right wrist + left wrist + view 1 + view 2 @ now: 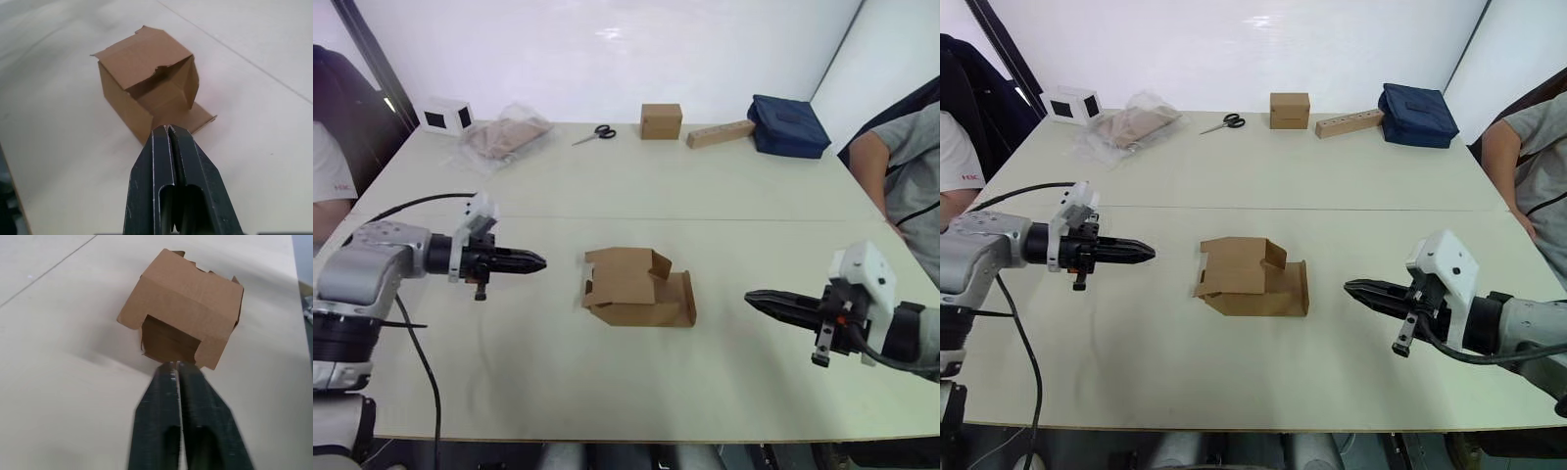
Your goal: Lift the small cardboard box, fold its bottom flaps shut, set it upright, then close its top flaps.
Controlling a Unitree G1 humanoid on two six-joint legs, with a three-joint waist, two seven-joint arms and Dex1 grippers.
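Cardboard box (636,287) midway between left gripper (540,261) and right gripper (751,296).

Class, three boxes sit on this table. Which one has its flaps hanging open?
The small cardboard box mid-table between the grippers: its flaps splay open. The brown cube by the scissors and the white box at the far corner are closed.

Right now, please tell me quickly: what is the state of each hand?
Left hand: closed, holding nothing, apart from the small cardboard box.
Right hand: closed, holding nothing, also apart from the box.
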